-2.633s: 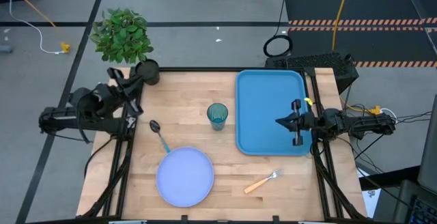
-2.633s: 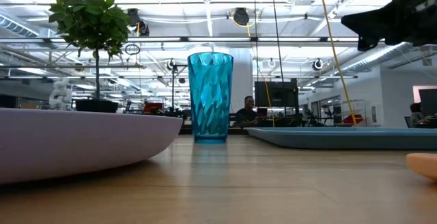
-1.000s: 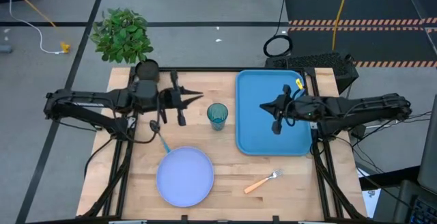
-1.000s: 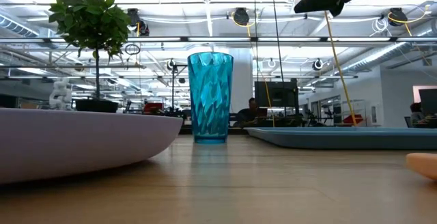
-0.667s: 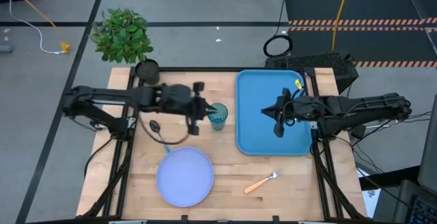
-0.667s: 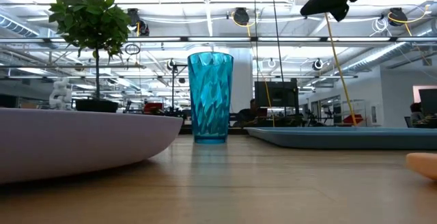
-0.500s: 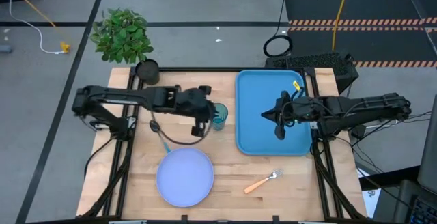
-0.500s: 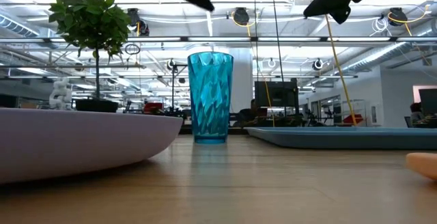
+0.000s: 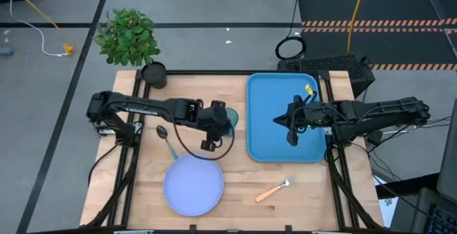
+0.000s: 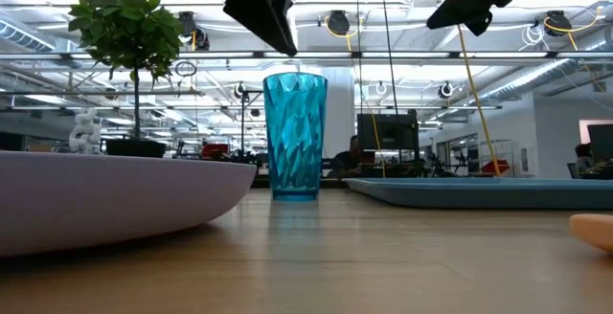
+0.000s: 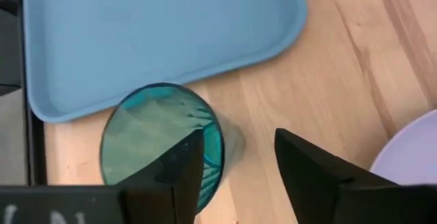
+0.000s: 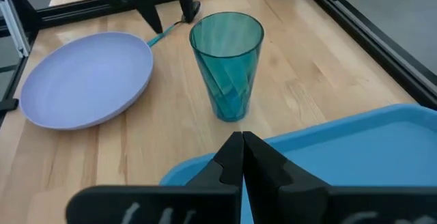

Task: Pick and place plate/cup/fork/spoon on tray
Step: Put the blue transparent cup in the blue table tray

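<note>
One cup (image 9: 230, 118), plate (image 9: 193, 184), fork (image 9: 275, 189), spoon (image 9: 166, 140) — tray (image 9: 271, 98) bare.

green potted plant (image 9: 128, 36) at table's (image 9: 235, 195) far left corner; black cable coil (image 9: 289, 48) on floor.

Left gripper (image 9: 211, 128) extended mid-table, fingers parted; right gripper (image 9: 288, 123) hovers with fingers closed together, arm stretched inward.

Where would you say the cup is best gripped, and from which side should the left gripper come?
Grip the cup across its upper wall, just below the rim, coming down from above. It stands upright and open-topped, widening toward the rim, apart from the tray and plate. The left gripper hangs open above it, so lowering one finger inside the rim probably suits.
</note>
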`<control>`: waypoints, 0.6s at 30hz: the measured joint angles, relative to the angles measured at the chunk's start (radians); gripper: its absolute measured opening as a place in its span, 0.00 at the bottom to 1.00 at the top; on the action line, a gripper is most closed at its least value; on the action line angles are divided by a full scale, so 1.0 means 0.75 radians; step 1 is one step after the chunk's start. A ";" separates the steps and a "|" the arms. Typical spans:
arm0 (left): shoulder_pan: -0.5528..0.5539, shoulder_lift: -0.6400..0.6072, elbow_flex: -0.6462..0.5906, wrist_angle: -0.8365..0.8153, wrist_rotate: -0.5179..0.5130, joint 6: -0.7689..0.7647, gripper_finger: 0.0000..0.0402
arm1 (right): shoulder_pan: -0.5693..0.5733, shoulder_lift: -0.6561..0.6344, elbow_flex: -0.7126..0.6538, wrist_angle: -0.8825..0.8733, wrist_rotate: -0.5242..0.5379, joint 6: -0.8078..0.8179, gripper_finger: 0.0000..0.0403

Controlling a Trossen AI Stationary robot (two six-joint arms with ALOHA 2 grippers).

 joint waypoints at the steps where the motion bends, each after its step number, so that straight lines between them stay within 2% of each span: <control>1: 0.000 0.009 0.000 -0.013 0.000 0.007 0.47 | 0.000 0.000 0.000 0.009 0.000 0.000 0.00; 10: 0.022 0.065 -0.002 -0.042 0.001 0.068 0.46 | 0.003 0.000 0.000 0.055 -0.001 -0.005 0.00; 18: 0.029 0.113 -0.002 -0.029 0.061 0.189 0.27 | 0.003 0.000 0.000 0.085 -0.040 -0.033 0.00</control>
